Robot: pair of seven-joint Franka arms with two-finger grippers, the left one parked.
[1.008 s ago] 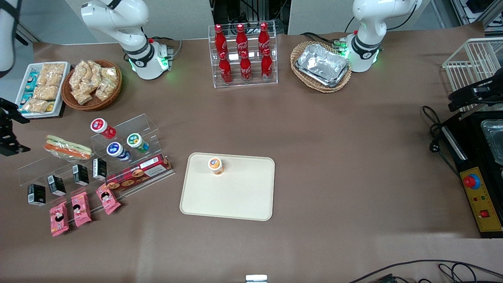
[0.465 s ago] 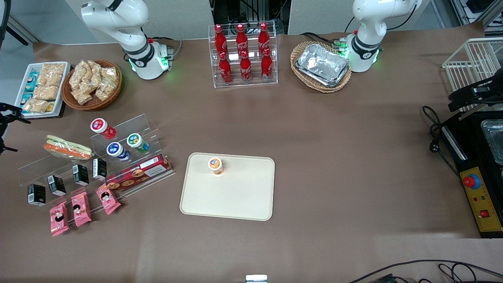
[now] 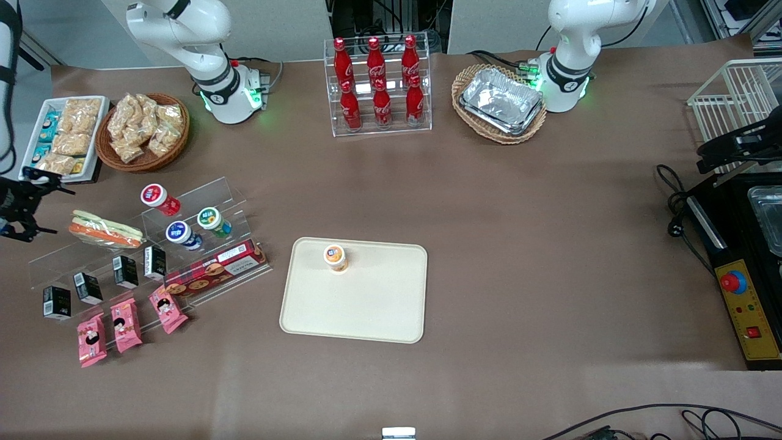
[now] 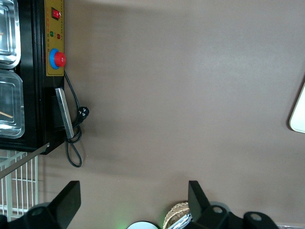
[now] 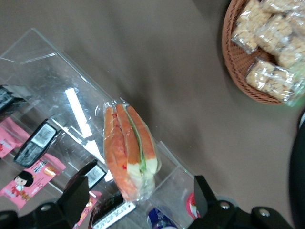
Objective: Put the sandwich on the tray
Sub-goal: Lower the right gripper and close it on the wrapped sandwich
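One cup (image 3: 335, 257) on tray (image 3: 366, 305); gripper (image 3: 30, 201) beside sandwich (image 3: 105, 229)

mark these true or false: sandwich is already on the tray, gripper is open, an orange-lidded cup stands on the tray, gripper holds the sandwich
1. The sandwich is already on the tray. False: it lies on the clear acrylic shelf.
2. The gripper is open. True.
3. An orange-lidded cup stands on the tray. True.
4. The gripper holds the sandwich. False: it hangs beside the sandwich, toward the working arm's end of the table, holding nothing.
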